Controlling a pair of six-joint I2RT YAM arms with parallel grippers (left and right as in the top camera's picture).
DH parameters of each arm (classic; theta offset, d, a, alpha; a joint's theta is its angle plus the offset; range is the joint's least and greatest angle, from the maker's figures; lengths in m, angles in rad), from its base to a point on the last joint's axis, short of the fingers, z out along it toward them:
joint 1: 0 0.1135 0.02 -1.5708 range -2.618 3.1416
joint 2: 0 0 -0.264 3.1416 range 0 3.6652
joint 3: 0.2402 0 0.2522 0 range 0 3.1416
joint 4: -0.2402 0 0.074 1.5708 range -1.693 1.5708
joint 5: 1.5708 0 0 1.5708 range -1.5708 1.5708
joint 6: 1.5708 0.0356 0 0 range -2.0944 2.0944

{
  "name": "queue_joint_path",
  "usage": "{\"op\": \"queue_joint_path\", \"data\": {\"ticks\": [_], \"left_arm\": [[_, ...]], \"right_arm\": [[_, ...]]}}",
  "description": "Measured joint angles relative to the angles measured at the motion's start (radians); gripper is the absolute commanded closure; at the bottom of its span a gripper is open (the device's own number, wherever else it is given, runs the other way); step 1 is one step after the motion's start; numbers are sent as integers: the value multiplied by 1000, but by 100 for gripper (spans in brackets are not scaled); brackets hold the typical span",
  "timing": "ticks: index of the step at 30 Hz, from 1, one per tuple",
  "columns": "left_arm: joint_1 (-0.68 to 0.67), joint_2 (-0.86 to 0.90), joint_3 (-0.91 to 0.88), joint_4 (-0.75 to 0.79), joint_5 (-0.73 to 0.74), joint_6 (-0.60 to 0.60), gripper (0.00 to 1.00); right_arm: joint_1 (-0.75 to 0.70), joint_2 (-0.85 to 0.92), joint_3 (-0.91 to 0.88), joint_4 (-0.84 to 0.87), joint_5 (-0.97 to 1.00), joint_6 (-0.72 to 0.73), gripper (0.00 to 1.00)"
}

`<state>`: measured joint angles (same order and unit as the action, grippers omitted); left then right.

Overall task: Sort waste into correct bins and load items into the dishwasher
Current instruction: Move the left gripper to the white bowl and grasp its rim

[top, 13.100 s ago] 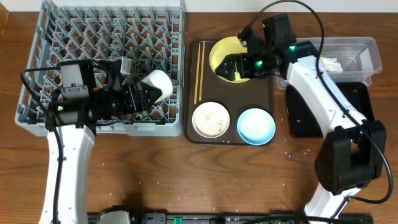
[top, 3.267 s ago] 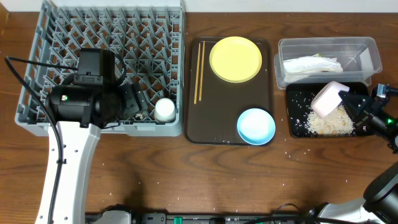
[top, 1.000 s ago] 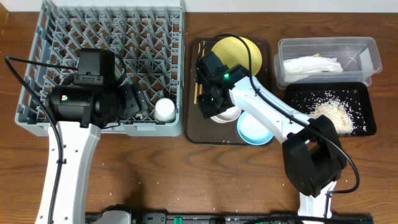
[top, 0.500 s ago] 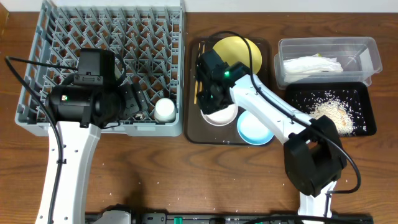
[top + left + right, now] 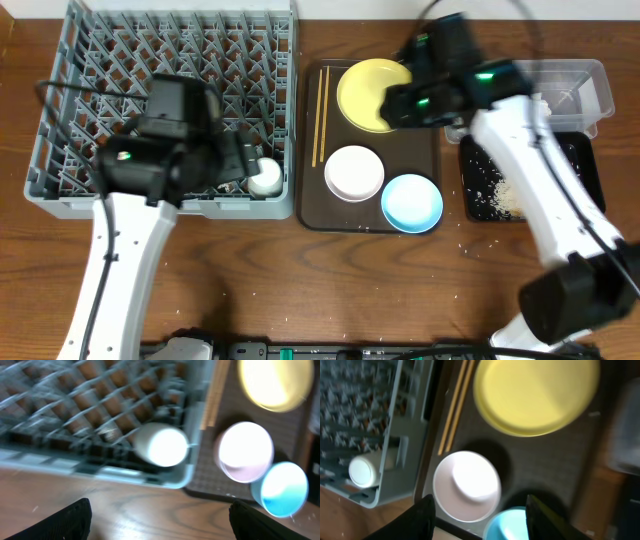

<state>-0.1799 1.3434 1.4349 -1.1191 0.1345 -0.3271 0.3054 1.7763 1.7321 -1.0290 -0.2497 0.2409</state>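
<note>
The white bowl (image 5: pixel 354 172) stands empty on the brown tray (image 5: pixel 432 150), beside the light blue bowl (image 5: pixel 411 202), the yellow plate (image 5: pixel 368 92) and the chopsticks (image 5: pixel 321 115). My right gripper (image 5: pixel 398 103) hovers blurred over the plate, open; in its wrist view (image 5: pixel 482 522) the white bowl (image 5: pixel 466 485) lies below, apart from the fingers. The small white cup (image 5: pixel 265 178) lies in the grey dish rack (image 5: pixel 120 60). My left gripper (image 5: pixel 238 160) is open beside it, holding nothing (image 5: pixel 162 522). The napkin (image 5: pixel 530 101) is in the clear tub (image 5: pixel 580 75), and rice (image 5: pixel 505 198) lies in the black tray (image 5: pixel 585 170).
Loose rice grains dot the wooden table (image 5: pixel 330 280) near the front. The rack's near right corner (image 5: pixel 192 477) sits close to the brown tray's left edge. My right arm crosses above the tub and black tray.
My right gripper opened, left the white bowl standing on the brown tray, and swung up and right over the yellow plate. My left arm shifted a little to the right.
</note>
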Motion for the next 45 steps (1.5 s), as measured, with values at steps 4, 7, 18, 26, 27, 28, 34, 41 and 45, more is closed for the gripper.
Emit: {"op": "queue_joint_path", "data": {"ticks": [4, 7, 18, 26, 27, 28, 34, 41, 45], "left_arm": [[-117, 70, 0, 66, 24, 9, 11], [-194, 158, 0, 127, 45, 10, 11], [-352, 436, 0, 298, 80, -39, 11], [-377, 504, 0, 322, 25, -43, 23], [-377, 518, 0, 328, 19, -45, 23], [-377, 533, 0, 338, 14, -47, 23], [-377, 628, 0, 395, -6, -90, 37], [-377, 665, 0, 422, -9, -114, 60], [-378, 665, 0, 429, -39, -138, 73]], "right_arm": [[-76, -44, 6, -23, -1, 0, 39], [-117, -45, 6, -47, -1, 0, 39], [-146, -45, 6, -67, 3, 0, 31], [-146, -45, 6, -67, 13, -1, 15], [-146, -45, 6, -68, 16, -2, 11], [-146, -45, 6, -68, 18, 0, 9], [-146, -45, 6, -74, 64, 0, 7], [-146, -45, 6, -71, 84, 0, 6], [-146, -45, 6, -67, 87, 0, 8]]}}
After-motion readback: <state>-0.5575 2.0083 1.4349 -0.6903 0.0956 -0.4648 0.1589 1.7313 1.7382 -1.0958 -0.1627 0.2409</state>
